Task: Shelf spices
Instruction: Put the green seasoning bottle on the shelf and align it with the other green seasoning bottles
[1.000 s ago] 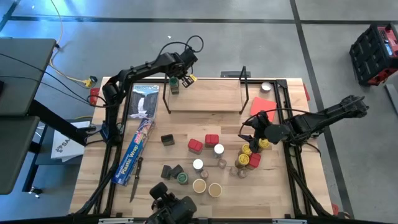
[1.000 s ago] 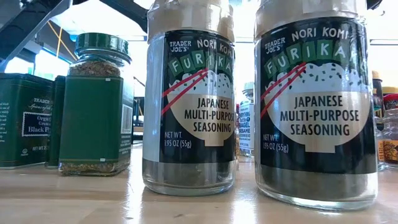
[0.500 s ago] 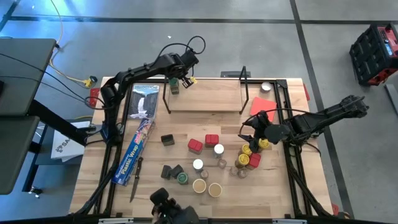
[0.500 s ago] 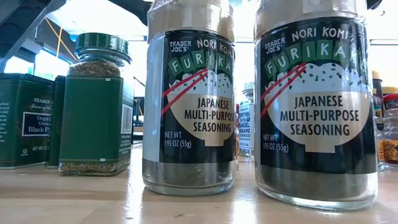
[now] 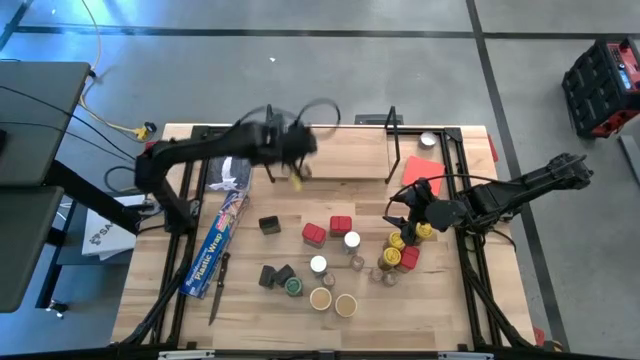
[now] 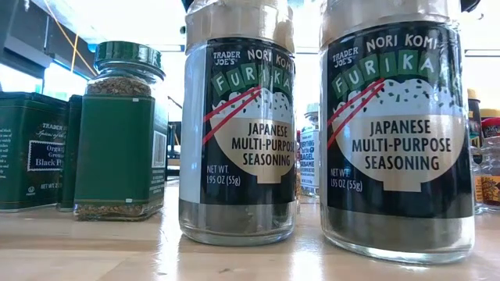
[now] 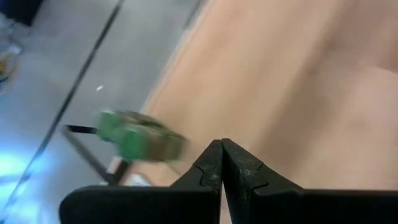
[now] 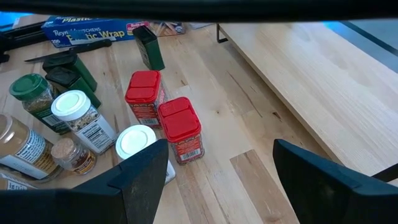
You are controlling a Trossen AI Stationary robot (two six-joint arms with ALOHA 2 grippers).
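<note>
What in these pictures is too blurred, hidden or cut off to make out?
- High view: the left arm's tool is smeared by motion over the shelf.
- Left wrist view: a green-lidded jar is blurred; its label is unreadable.
- Low view: two furikake jars block most of the table behind; their lids are cut off.

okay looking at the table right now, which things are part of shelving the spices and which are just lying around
Part of the job:
- shelf
- red tins
- white-lidded jars
- green-lidded jar
- furikake jars
- yellow-lidded jars

Just lying about:
- plastic wrap box
- flat red card
- dark knife
</note>
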